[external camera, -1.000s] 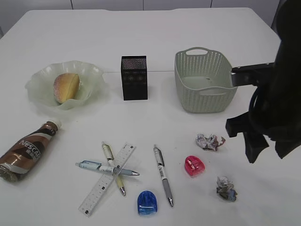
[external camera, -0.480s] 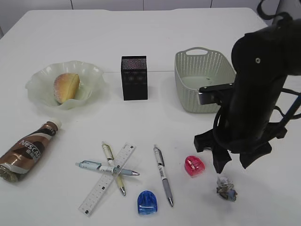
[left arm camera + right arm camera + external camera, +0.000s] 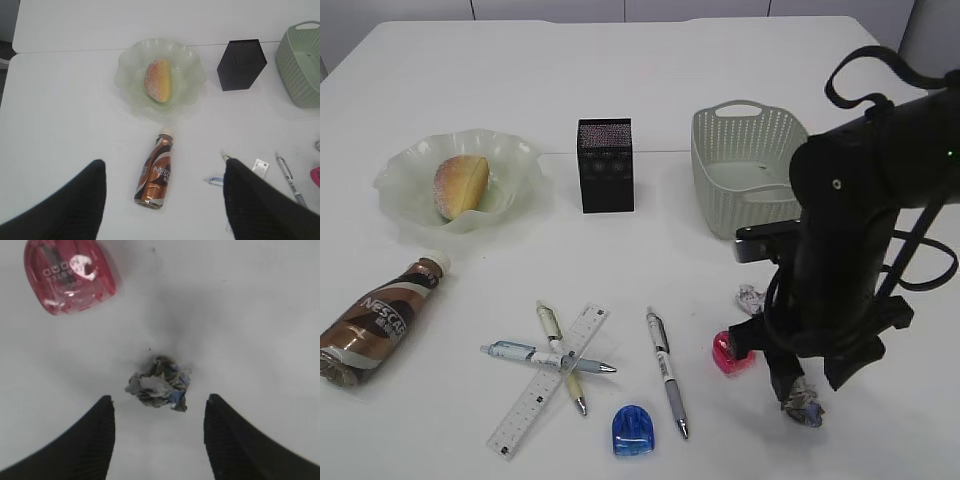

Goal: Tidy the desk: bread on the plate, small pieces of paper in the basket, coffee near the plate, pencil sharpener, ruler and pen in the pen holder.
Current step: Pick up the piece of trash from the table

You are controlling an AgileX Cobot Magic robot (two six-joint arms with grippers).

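My right gripper [image 3: 798,382] is open and hangs low over a crumpled paper ball [image 3: 805,402]. In the right wrist view the ball [image 3: 159,386] lies just ahead of the open fingers [image 3: 159,405], with a red pencil sharpener [image 3: 70,275] to its upper left. A second paper ball [image 3: 750,297] peeks out behind the arm. The bread [image 3: 460,185] lies on the plate [image 3: 405,160]. The coffee bottle [image 3: 375,320] lies on its side. My left gripper [image 3: 165,167] is open and empty, high above the bottle [image 3: 157,170].
The black pen holder [image 3: 606,165] and the green basket [image 3: 745,170] stand at the back. Three pens [image 3: 666,372] and a ruler [image 3: 548,380] lie at the front, with a blue sharpener [image 3: 633,428] and the red sharpener [image 3: 728,352] nearby.
My right arm has swung left from the table's right edge and come down over the front paper ball, now covering most of the other ball. Nothing else moved.
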